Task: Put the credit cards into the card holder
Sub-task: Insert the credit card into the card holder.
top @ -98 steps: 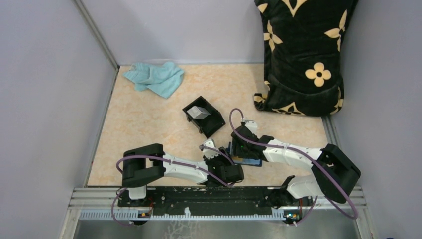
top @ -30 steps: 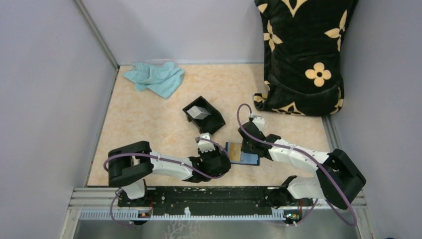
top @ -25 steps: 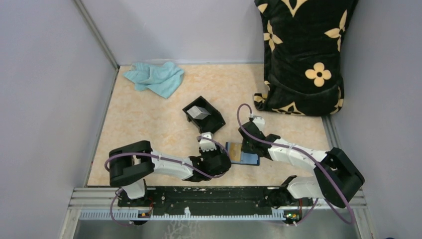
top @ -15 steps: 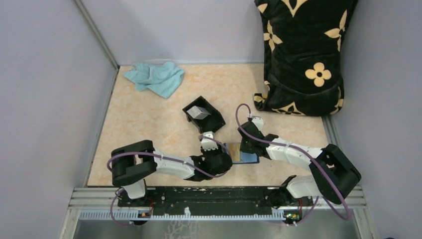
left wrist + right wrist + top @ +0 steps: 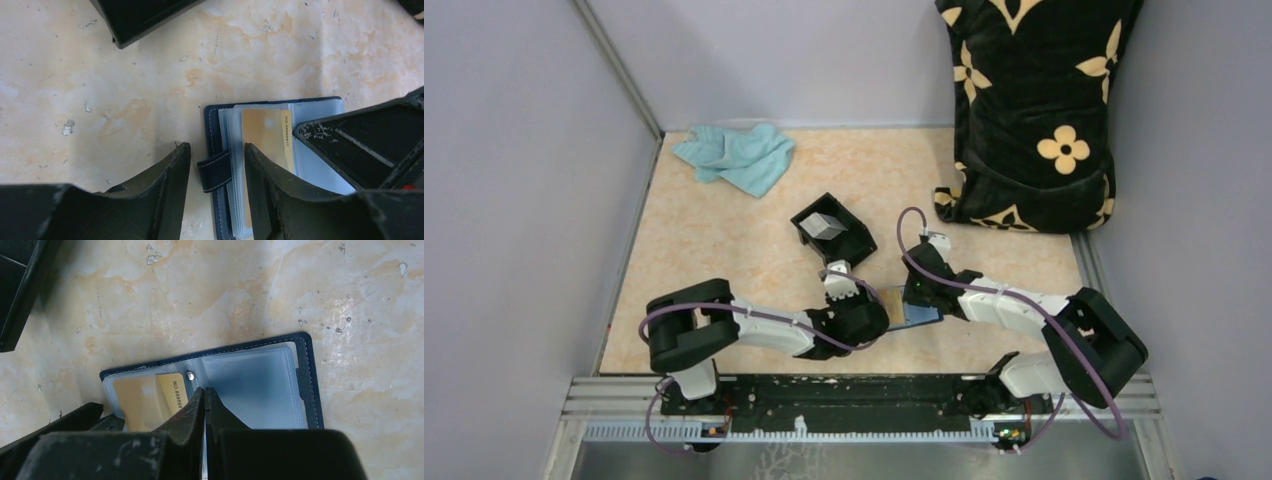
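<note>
1. The left gripper (image 5: 215, 159) stands open, jaws either side of the closing tab (image 5: 215, 170) of the dark navy-blue folding card holder (image 5: 250, 385), which lies unfolded on the marbled beige table (image 5: 724, 250).
2. The right gripper (image 5: 204, 396) is closed, tips on the holder's middle beside a sleeved orange-yellow credit card (image 5: 135, 395).
3. Beyond, a square black open-topped box (image 5: 856, 250) holds a pale grey card (image 5: 822, 226).
4. Farthest lies a crumpled teal cloth (image 5: 736, 158).

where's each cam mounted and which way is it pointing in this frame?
Top external: above and behind the bases, looking down on the table; left arm and right arm show whole.
Left wrist: on the left arm, looking down past the open left gripper at the card holder; both fingers show.
Right wrist: looking down past the shut right gripper at the card holder.
Shared: both wrist views show the orange card in the open card holder.
</note>
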Available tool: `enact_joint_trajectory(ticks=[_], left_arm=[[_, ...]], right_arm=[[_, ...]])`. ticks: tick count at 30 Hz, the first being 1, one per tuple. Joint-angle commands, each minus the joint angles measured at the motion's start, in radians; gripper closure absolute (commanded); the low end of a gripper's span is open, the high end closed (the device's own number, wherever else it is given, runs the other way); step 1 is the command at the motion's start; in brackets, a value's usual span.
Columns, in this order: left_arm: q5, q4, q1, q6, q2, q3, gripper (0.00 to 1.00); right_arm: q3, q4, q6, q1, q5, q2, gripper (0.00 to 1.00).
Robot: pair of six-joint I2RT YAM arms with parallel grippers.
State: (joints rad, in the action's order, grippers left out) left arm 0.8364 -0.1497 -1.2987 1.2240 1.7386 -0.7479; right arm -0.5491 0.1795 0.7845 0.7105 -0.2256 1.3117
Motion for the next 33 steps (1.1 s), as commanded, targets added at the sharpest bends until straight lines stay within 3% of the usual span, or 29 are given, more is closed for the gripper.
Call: enact_joint_trajectory(ticks=[1,5,17,33], left_arm=[[-0.068,0.116,0.039,0.006,0.003,0.053,0.48],[-0.079,0.078,0.071,-0.024,-0.026,0.076,0.5],[-0.204,-0.249,0.104,-0.161,-0.015,0.157,0.58],[-0.312,-0.338,0.101,-0.107,0.045,0.166,0.64]], right_arm=[[-0.011,-0.028,-0.019,-0.005,0.01,0.003,1.0],[-0.017,-0.029,-0.024,-0.005,0.012,0.003,1.0],[-0.034,-0.051,-0.048,-0.005,0.048,0.023,1.0],[-0.045,-0.06,-0.056,0.019,0.077,0.008,1.0]])
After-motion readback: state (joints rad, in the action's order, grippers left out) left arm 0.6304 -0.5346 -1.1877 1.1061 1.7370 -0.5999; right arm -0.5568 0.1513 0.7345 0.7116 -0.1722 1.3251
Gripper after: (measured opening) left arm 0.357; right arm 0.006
